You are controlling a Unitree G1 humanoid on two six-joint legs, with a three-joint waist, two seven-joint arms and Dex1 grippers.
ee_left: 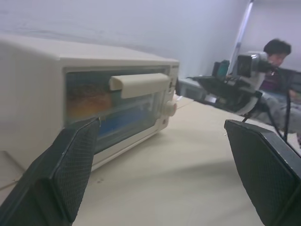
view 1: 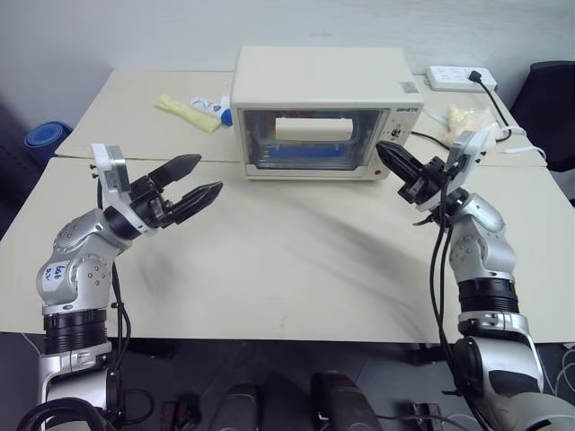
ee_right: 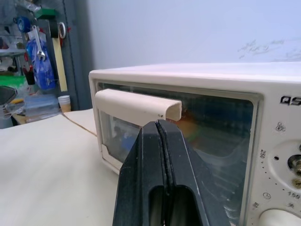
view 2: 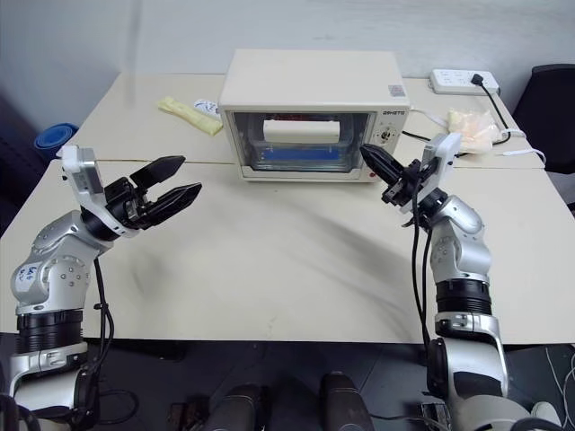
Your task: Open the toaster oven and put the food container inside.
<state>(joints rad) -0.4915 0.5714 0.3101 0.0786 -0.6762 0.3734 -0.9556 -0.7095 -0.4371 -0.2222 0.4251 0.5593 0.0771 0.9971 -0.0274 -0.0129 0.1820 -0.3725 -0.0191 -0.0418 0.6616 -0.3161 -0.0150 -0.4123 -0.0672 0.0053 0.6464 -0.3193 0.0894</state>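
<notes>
A pale beige tabletop (view 1: 269, 269) set against a plain grey wall carries the whole scene, and every place here is given from the cream-white boxy toaster oven (view 1: 323, 99) standing at the table's far middle. The left gripper (view 1: 193, 190), two black fingers spread as wide as they go and holding nothing, hangs above the table in front of the oven and off to its left, well apart from it, angled toward the door. The right gripper (view 1: 392, 158) has its fingers pressed flat together on nothing; it sits just in front of the oven's lower right corner, by the dial panel, and the right wrist view looks straight at the cream bar handle (ee_right: 138, 107) across the top of the glass door, which is closed. Through that glass a blue-edged clear plastic food container (view 1: 305, 153) with something orange in it already sits inside the oven. With the box in and the door up, the task looks finished, and both arms probably hang clear of the oven because nothing is left to grip. Beside the oven to its left lie a yellow packet (view 1: 187, 111) and a small blue-and-white item; beside it to its right are a white power strip (view 1: 460, 77) and a crumpled pale bag.
</notes>
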